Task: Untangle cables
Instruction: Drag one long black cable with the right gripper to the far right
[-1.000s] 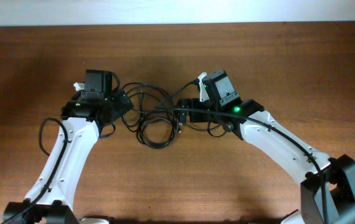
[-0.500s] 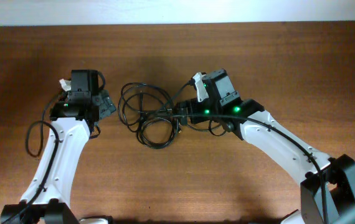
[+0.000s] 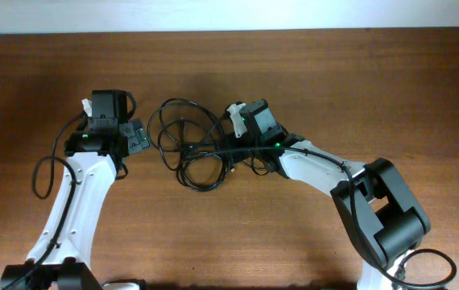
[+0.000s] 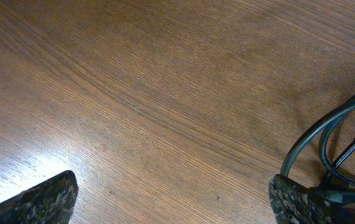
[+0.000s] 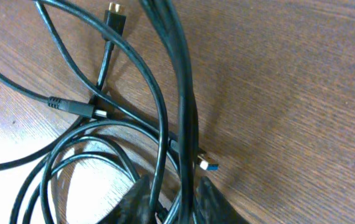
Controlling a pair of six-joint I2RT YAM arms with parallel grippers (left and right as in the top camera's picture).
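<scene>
The cables [image 3: 191, 155] lie as a black tangle of loops in the middle of the wooden table. My right gripper [image 3: 234, 150] is at the tangle's right side. In the right wrist view its jaws stand narrow, still closing around two strands of the cables [image 5: 184, 93] that run up between the fingers [image 5: 141, 200]. A blue-tipped plug [image 5: 207, 165] lies just right of them, and a metal-tipped plug [image 5: 115, 14] lies at the top. My left gripper [image 3: 138, 138] is left of the tangle and apart from it. It is wide open [image 4: 171, 202] over bare wood, with a cable loop [image 4: 327, 134] by its right finger.
The left arm's own wire loop [image 3: 43, 173] hangs out to the left. The right arm's elbow and base [image 3: 382, 217] fill the lower right. The table's far edge meets a white wall [image 3: 229, 14] at the top.
The left gripper has pulled back to the left, away from the tangle. The right gripper has shifted left and is closing from open around cable strands.
</scene>
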